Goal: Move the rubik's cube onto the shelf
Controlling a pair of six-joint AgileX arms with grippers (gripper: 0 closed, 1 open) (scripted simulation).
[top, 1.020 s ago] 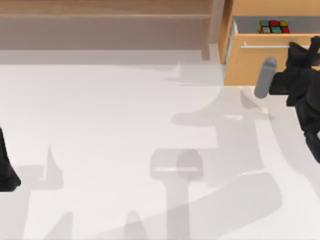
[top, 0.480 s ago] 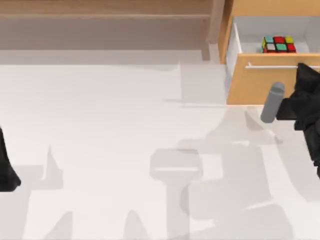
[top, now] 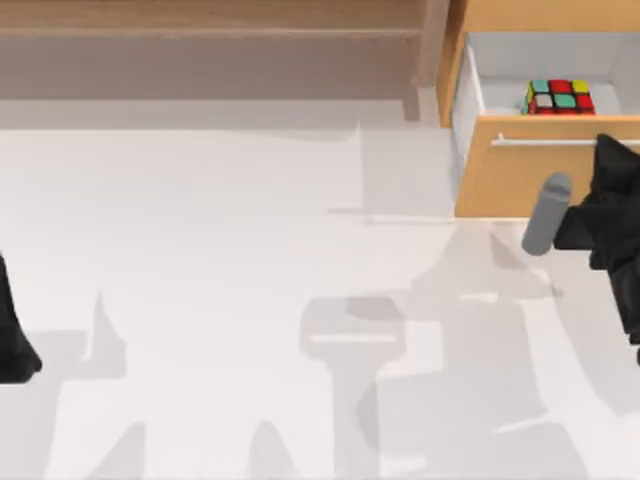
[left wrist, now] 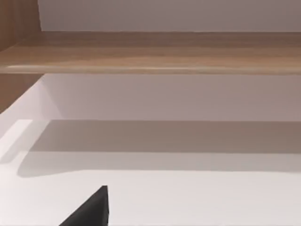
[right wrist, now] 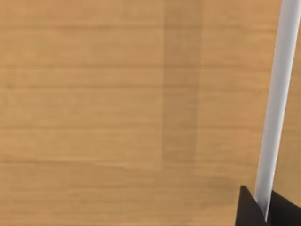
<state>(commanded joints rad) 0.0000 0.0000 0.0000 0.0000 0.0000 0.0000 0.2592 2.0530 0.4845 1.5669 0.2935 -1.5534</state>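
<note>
Moved: drawer point(top: 520, 180) is pulled farther out, exposing the rubik's cube point(top: 560, 97).
Right gripper point(right wrist: 263, 212): pinching the metal handle point(right wrist: 277, 103).
Left arm point(top: 15, 335): parked at table's left; fingers' state cannot be told.
Shelf point(top: 210, 32): bare.

One rubik's cube point(top: 559, 97), one shelf point(top: 210, 20), one open drawer point(top: 530, 180) with one metal handle point(top: 545, 142). Two arms: left arm point(top: 15, 335), right arm point(top: 610, 215).

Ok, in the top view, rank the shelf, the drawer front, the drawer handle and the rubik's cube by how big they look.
Largest to smallest, as seen from above:
1. shelf, spanning most of the back edge
2. drawer front
3. drawer handle, long but very thin
4. rubik's cube, lying inside the open drawer

Handle versus cube is close: the handle is longer, the cube bulkier.
</note>
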